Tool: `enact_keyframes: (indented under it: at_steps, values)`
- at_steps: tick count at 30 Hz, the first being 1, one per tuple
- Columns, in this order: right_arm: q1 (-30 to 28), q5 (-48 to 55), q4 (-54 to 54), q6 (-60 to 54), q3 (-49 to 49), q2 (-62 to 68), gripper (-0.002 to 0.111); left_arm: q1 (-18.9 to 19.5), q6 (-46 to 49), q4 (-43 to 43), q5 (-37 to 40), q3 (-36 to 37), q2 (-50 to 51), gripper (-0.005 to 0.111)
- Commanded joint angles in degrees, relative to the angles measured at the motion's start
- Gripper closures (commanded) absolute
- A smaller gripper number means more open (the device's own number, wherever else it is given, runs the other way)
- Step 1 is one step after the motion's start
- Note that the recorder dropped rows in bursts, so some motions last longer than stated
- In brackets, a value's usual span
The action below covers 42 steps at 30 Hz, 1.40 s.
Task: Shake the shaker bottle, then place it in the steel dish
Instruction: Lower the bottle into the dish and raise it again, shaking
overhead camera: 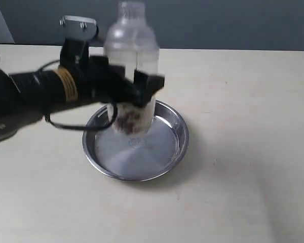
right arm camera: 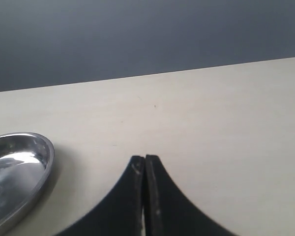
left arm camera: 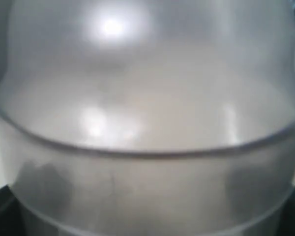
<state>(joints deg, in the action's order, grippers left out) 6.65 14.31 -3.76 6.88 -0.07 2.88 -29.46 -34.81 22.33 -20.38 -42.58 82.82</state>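
Exterior view: your left gripper [overhead camera: 134, 87] is clamped on the upright shaker bottle [overhead camera: 131, 40], over the far part of the steel dish [overhead camera: 142, 164].
Left wrist view: the shaker bottle [left arm camera: 147, 98] fills it.
Right wrist view: your right gripper [right arm camera: 145, 169] is pressed together, empty; the steel dish [right arm camera: 19, 162] is near it.

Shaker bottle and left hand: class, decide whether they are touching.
Touching. The exterior view shows the left hand closed on the shaker bottle, a finger pressed against each side.
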Motion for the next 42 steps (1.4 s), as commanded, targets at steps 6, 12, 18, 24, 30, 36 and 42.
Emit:
enact_keyframes:
  at_steps: [6,12,18,24,30,36,42]
  values:
    - [0.18,-0.8,0.04,-0.2,0.07,0.22,0.109,0.56,0.13,2.72,1.83,1.81,4.25,0.106]
    - [0.18,-0.8,0.04,-0.2,0.07,0.22,0.109,-0.83,1.25,2.85,-1.72,-5.19,-6.28,0.106]
    - [0.18,-0.69,0.04,-0.2,0.07,0.22,0.109,-0.71,2.93,0.74,5.25,1.37,2.07,0.106]
    - [0.18,-0.69,0.04,-0.2,0.07,0.22,0.109,-1.49,4.57,1.59,7.72,-5.83,-7.16,0.106]
    - [0.18,-0.83,0.04,-0.2,0.07,0.22,0.109,-1.04,0.81,3.78,-2.7,-5.55,-9.95,0.106]
    - [0.18,-0.83,0.04,-0.2,0.07,0.22,0.109,0.39,0.0,0.77,3.89,3.08,2.37,0.106]
    - [0.18,-0.83,0.04,-0.2,0.07,0.22,0.109,0.15,-2.5,4.69,-12.56,-4.0,-7.53,0.106]
